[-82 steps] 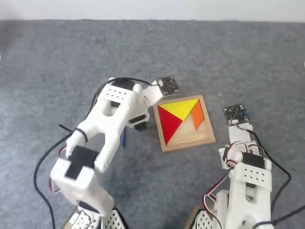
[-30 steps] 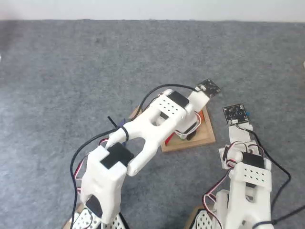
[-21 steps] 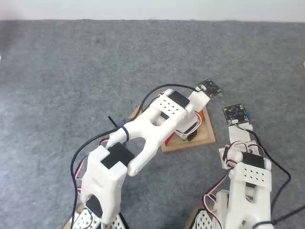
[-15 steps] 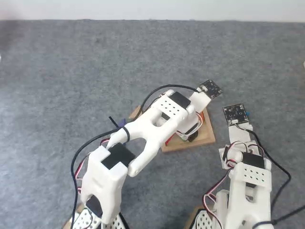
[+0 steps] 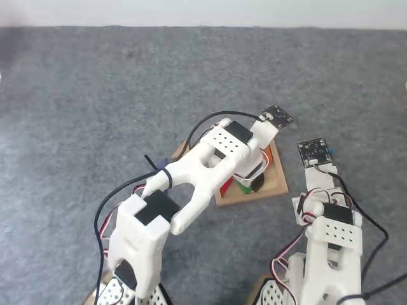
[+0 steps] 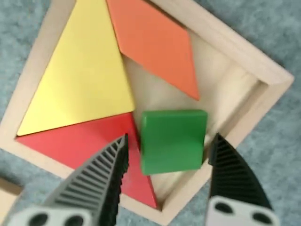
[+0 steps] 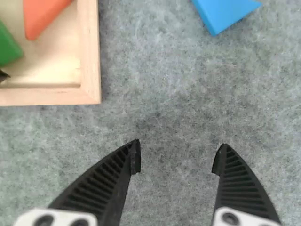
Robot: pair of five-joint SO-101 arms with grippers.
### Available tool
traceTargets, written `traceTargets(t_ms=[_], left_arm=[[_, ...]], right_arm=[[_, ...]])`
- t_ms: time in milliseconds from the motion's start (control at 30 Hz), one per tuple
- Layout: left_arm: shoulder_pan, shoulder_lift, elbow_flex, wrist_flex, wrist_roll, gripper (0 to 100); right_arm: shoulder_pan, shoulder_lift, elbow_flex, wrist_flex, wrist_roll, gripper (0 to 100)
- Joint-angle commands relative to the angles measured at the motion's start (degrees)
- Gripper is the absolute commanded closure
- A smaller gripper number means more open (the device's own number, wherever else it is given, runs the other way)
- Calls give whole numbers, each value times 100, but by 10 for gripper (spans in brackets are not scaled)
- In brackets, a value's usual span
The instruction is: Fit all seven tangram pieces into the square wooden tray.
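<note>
The square wooden tray (image 6: 244,61) holds a yellow triangle (image 6: 84,80), an orange parallelogram (image 6: 155,47), a red triangle (image 6: 84,146) and a green square (image 6: 173,140). My left gripper (image 6: 170,138) stands open just above the green square, one finger on each side with small gaps. In the high view the left arm covers most of the tray (image 5: 270,185), and the green square (image 5: 241,186) peeks out beside the gripper (image 5: 248,183). My right gripper (image 7: 178,155) hangs open over bare carpet, near the tray's corner (image 7: 89,70). A blue triangle (image 7: 223,12) lies on the carpet beyond it.
A tan wooden object (image 5: 180,150) lies on the carpet off the tray's left side, partly under the left arm. The right arm (image 5: 327,235) stands at the lower right, clear of the tray. Grey carpet stretches across the far and left parts of the table.
The left arm swung from left of the tray to over it. In the last half second the green square came into sight in the tray beside the gripper. The right arm stayed still.
</note>
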Motion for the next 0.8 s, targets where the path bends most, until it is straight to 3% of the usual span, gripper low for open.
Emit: traceTargets(t_ms=[0,433,767], left_arm=[[62,-396,-154,88,79,723],[-176,-404,-857,88,88,724],[-1310,-378,-646,-325,281,724]], right_arm=[[-57,-66,-35,-110,-62,728],[-57,-66,-35,-110,-62,728],[-66,-66,-35,-110,-62,728]])
